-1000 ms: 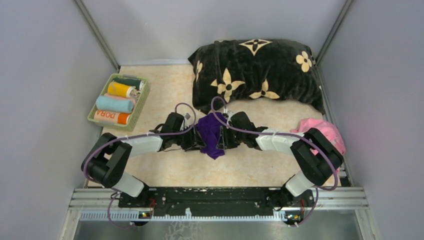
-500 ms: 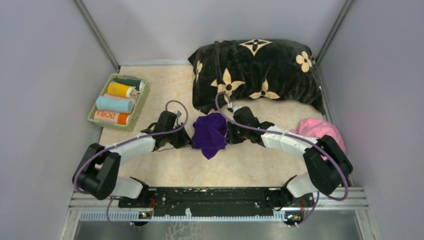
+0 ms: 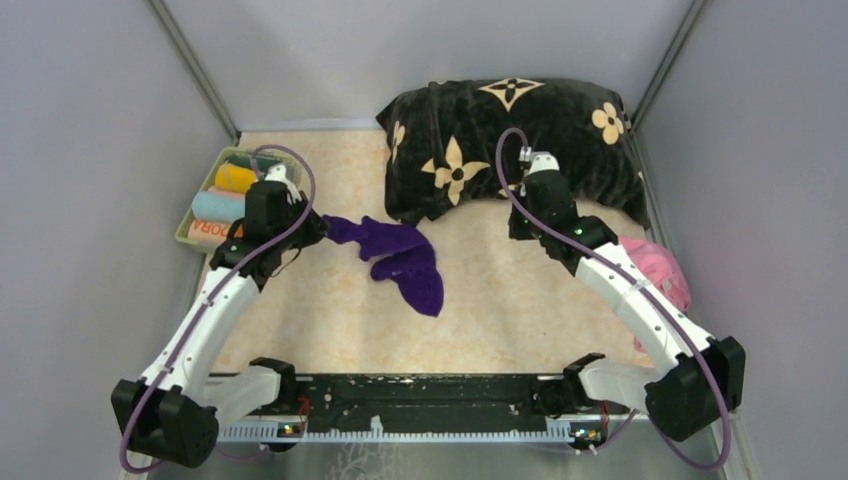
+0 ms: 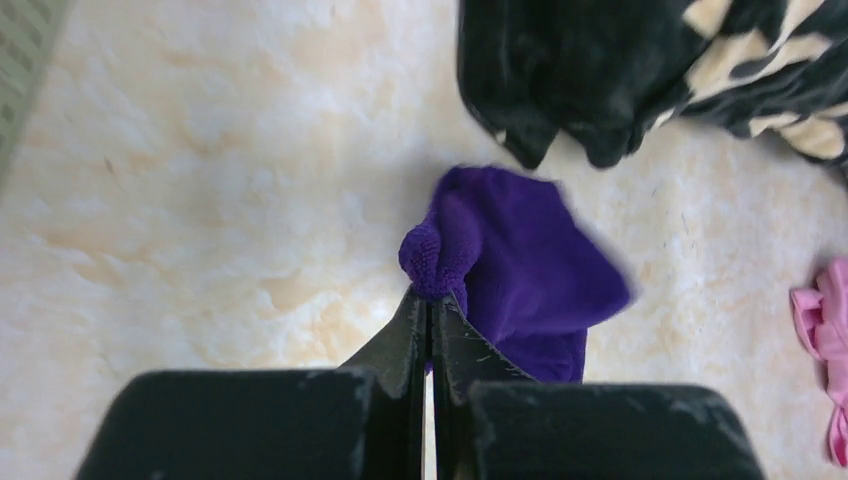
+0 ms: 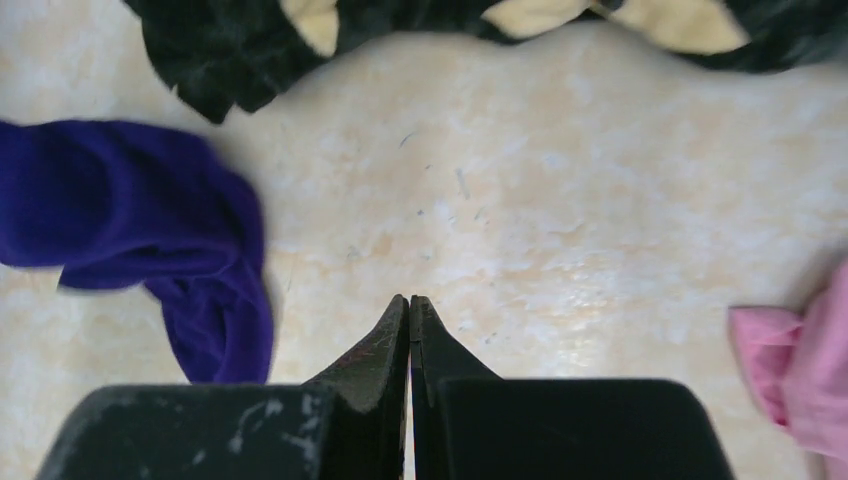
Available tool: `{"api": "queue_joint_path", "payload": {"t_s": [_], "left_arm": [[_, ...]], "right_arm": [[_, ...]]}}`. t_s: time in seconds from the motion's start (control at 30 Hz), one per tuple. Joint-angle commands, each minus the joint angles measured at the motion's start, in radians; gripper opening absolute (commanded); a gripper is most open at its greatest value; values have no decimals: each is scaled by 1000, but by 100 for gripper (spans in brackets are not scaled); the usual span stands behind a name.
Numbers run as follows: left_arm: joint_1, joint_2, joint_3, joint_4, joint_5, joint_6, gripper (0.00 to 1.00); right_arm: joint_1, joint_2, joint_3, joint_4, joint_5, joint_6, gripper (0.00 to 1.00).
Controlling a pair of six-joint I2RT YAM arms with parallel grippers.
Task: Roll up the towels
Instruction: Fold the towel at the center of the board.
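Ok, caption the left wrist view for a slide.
Left gripper shut on an edge of the dark purple terry towel; black plush cushion beyond.

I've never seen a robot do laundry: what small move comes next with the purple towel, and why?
Probably open the right gripper and bring it to the free end of the purple towel: it is shut on nothing, while the left gripper pinches one corner and the towel lies crumpled.

Table (image 3: 500, 300): beige marbled top
Far edge: black cushion (image 3: 520, 140)
Left: green basket (image 3: 197, 195)
Centre: purple towel (image 3: 400, 262)
Right: pink towel (image 3: 655, 270)
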Motion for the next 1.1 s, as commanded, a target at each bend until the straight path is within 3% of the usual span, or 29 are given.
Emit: {"api": "queue_joint_path", "payload": {"t_s": [0.0,0.13,0.3,0.47,0.57,0.7,0.8,0.9,1.0,1.07], "left_arm": [[16,-7,132,-70,-53,102,0],[17,52,351,-79,-51,154,0],[17,154,688,-103,-12,200,0],[1,269,982,-46,249,157,0],[-109,343,1099,-34,309,136,0],[-291,413,1098,12,299,129,1],[-371,458,1033,50,319,107,7],[-422,482,959,87,348,86,24],[-453,473,885,125,369,80,50],[-454,446,825,126,341,90,57]], "right_arm": [[-17,-39,116,-37,85,-62,0],[-17,22,207,12,-68,-73,1],[-17,71,239,90,-242,-55,11],[-17,40,178,139,-262,-51,26],[-17,8,136,145,-228,-55,35],[-17,-43,76,154,-178,-50,45],[-17,-86,29,149,-119,-45,52],[-16,-125,-13,145,-49,-37,57],[-16,-153,-47,142,-12,-32,60],[-16,-161,-65,142,-15,-32,60]]}}
